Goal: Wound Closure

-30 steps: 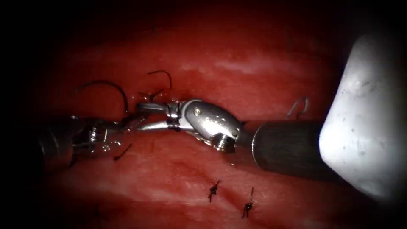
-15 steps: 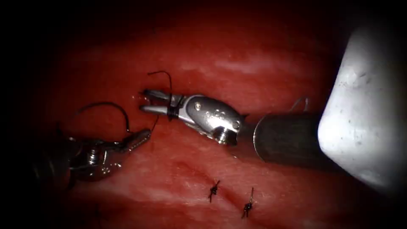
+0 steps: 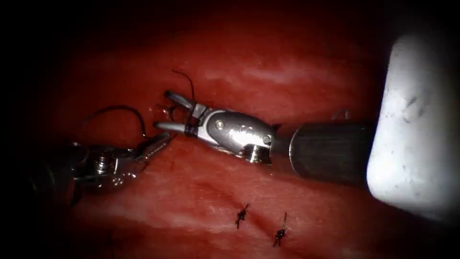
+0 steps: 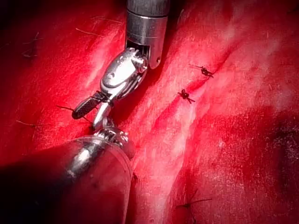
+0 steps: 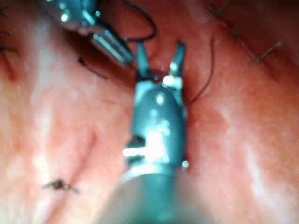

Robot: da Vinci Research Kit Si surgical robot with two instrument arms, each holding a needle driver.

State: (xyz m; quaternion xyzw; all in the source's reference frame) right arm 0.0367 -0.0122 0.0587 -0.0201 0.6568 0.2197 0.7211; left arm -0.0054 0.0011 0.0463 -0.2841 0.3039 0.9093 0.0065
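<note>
I am holding the thin black thread (image 3: 120,107) in my silver left tool's (image 3: 162,140) shut jaws, just left of my silver right tool (image 3: 163,110), wide open and empty over the wet red tissue (image 3: 287,76), so I think going slowly is best.

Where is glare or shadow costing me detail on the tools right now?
Endoscope view: a dark vignette shades the left tool, shut on the thread. Highlights glint on the right tool, which is open and holds nothing, and the white object glares. Left wrist view: hard light puts a wet sheen on the tissue.
</note>
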